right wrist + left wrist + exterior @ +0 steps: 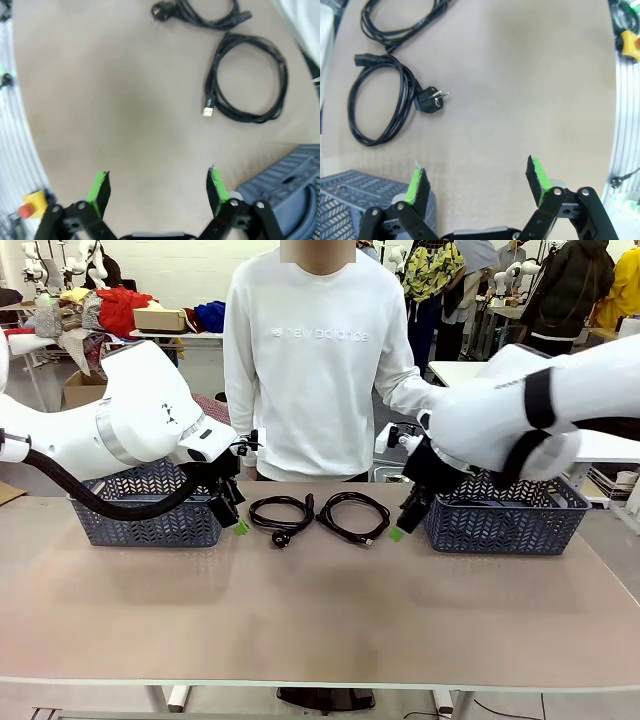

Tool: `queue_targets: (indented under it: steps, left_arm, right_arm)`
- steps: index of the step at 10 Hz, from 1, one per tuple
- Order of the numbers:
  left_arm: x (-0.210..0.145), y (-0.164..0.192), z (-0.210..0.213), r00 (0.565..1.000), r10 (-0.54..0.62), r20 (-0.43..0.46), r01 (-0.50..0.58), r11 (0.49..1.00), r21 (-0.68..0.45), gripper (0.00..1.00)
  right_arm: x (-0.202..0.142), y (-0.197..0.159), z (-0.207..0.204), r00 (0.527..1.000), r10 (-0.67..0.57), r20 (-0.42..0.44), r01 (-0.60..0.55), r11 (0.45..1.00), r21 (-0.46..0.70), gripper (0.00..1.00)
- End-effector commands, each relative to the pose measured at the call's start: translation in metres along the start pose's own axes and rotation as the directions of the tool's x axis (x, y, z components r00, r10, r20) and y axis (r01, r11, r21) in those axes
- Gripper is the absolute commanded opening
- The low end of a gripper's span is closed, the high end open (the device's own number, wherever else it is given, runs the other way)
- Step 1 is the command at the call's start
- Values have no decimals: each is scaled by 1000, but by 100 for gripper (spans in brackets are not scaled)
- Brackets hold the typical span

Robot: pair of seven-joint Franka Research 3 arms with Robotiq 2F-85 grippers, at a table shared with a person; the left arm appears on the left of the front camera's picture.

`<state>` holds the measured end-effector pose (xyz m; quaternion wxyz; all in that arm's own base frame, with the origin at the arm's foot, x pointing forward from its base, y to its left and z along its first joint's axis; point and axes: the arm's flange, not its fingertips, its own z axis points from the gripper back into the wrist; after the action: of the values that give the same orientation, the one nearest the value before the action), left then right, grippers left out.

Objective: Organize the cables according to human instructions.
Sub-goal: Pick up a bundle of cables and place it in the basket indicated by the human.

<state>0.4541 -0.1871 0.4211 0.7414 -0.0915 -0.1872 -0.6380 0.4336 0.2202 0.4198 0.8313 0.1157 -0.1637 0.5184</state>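
**Both tools open above the table, two cables between them**

The near half of the table (320,620) is bare tan surface. Past it, the left tool (232,515) (476,172) hangs well above the tabletop with its green pads spread wide and nothing between them. The right tool (404,520) (158,176) hangs the same way, open and empty.

Between the two tools, two coiled black cables lie side by side on the table, close but apart. The plug-ended cable (281,537) (427,101) is nearer the left tool. The USB-ended cable (340,528) (245,117) is nearer the right.

A grey left basket (150,525) (350,200) stands behind the left tool, and a right basket (500,530) (285,175) behind the right tool. A person (315,360) in a white sweatshirt stands at the far edge.
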Motion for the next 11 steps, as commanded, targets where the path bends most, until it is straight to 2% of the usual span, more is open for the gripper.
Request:
queue_targets:
  steps: [1,6,9,11]
  left_arm:
    - [-1,0,0,1000,1,1,-1,1000,5,100]
    - [-1,0,0,1000,1,1,-1,1000,5,100]
    - [-1,0,0,1000,1,1,-1,1000,5,100]
    - [-1,0,0,1000,1,1,-1,1000,5,100]
  right_arm:
    - [31,-24,-12,997,-30,-72,31,1000,3,100]
    - [78,-58,-48,990,-43,-136,45,999,10,100]
    - [81,-64,-54,987,-43,-156,48,999,25,100]
    - [75,-60,-57,992,-28,-127,32,999,29,100]
